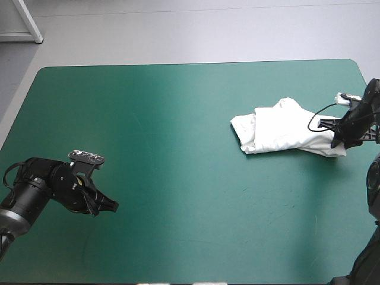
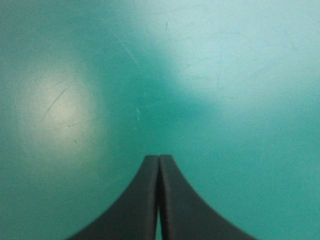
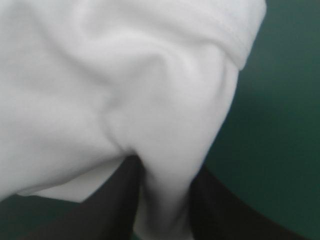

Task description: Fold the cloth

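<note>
Nearest my overhead camera, the left gripper [image 1: 111, 206] sits low over the near left part of the table [image 1: 178, 107], well apart from the work. Its black fingers [image 2: 147, 200] are pressed together into one pointed arch, clenched on nothing. Ahead of them I see only bare teal-green cover with a few faint scratches. The T-shirt [image 1: 285, 127] lies on the right half of the table, toward the far side and near the right edge. It is a white, loosely folded bundle, rumpled rather than flat, with layered edges showing at its left end. The right gripper [image 1: 338, 141] is at the bundle's right end, on its near side, pointing down onto the cloth. In the right wrist view its two fingers stand partly open with a ridge of white fabric loose between them, so I read this gripper as letting go of the T-shirt. A stitched hem [image 3: 235, 42] runs across the cloth ahead of the fingers, and teal-green cover shows beside the bundle. I cannot tell whether the bundle's right end is lifted off the table.
</note>
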`<state>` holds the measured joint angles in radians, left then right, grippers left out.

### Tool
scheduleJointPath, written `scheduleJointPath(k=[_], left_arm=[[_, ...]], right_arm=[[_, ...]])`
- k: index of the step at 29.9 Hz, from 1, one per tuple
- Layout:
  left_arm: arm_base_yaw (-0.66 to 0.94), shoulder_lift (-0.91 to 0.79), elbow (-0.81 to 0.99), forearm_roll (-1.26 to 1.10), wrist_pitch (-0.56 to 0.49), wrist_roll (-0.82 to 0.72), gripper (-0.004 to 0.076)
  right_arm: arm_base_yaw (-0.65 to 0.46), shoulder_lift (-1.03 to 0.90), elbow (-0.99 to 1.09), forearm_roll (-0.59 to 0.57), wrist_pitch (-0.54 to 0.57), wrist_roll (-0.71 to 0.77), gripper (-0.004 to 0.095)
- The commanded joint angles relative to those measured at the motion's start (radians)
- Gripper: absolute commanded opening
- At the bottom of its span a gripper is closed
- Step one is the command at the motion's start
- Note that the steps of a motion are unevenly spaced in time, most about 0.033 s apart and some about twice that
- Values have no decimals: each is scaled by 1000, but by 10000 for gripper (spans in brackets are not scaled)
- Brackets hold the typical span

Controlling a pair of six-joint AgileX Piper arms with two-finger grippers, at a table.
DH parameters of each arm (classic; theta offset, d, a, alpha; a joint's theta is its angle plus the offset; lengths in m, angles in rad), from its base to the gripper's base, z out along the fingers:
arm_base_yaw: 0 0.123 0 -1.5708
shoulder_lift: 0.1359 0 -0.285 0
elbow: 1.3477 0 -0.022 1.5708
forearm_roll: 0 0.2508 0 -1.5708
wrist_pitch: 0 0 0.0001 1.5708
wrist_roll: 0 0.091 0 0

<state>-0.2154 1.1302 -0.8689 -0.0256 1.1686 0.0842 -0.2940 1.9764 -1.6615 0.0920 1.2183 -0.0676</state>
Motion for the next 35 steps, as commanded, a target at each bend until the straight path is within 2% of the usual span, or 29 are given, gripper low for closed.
scheduleJointPath(k=[1, 3, 4, 7, 9, 10, 15, 20, 26, 30, 35], left_arm=[[3, -19, -24, -15, -14, -1, -9], [3, -19, -24, -19, -17, -1, -9], [3, -19, -24, -23, -18, 0, -9], [3, -19, -24, -26, -34, 12, -9], [3, -19, -24, -30, -64, 19, -9], [3, -19, -24, -30, -88, 19, -9], [3, -19, -24, -35, -195, 19, -9], [3, -19, -12, -35, -254, 19, -9], [3, -19, 16, -47, -306, 19, -9], [3, -19, 32, -45, -341, 19, -9], [3, -24, 80, -49, -362, 19, -9]], right_arm=[[-10, -103, -18, 3, 0, 11, 673], [-10, -143, -16, -2, 0, 20, 827], [-10, -170, -16, -4, 0, 27, 859], [-8, -252, 2, 26, 0, 40, 837], [-3, -319, 28, 77, 0, 30, 736], [5, -352, 44, 87, 0, 19, 647], [55, -526, 191, 91, -48, -29, 5], [110, -765, 474, 107, -227, -37, -1], [157, -1022, 825, 195, -426, -88, -1], [161, -1151, 999, 233, -504, -162, -1], [161, -1329, 1164, 255, -550, -229, -1]])
